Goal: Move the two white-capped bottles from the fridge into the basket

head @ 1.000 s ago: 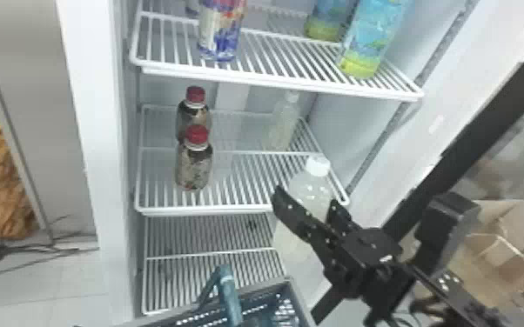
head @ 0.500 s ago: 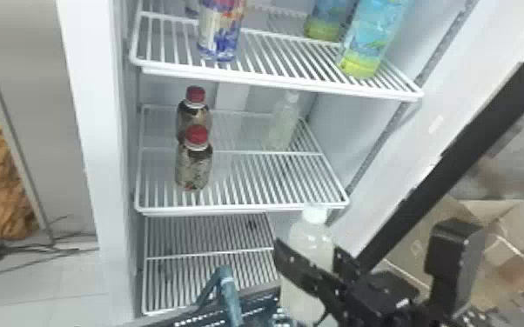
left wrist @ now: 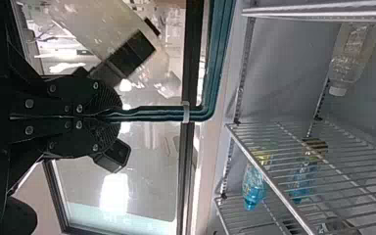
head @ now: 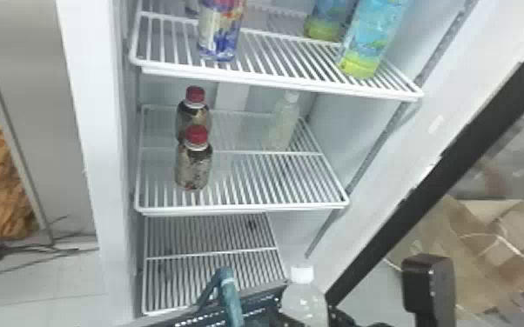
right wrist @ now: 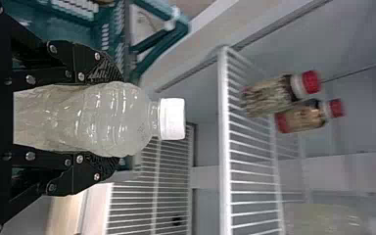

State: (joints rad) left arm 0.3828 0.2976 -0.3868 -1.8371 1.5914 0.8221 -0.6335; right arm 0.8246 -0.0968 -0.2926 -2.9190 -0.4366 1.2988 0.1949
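2 white caps (head: 301,274), 2 red caps (head: 196,136); teal basket (right wrist: 63,27); white shelves (head: 248,210); blue bottle (head: 374,37), yellow-green base (head: 359,67).

Lower parts of basket (head: 252,306) (and nearer white-capped bottle (head: 303,302)) beyond head view's bottom edge.

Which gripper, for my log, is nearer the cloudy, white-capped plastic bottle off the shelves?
Right: the right gripper holds the bottle; the left gripper, farther off, grips the teal basket handle.

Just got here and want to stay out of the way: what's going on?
The right gripper holds a translucent, white-capped plastic bottle near a teal plastic basket. The left gripper grips the basket's handle. Another white-capped bottle stands on the fridge's white wire shelf.
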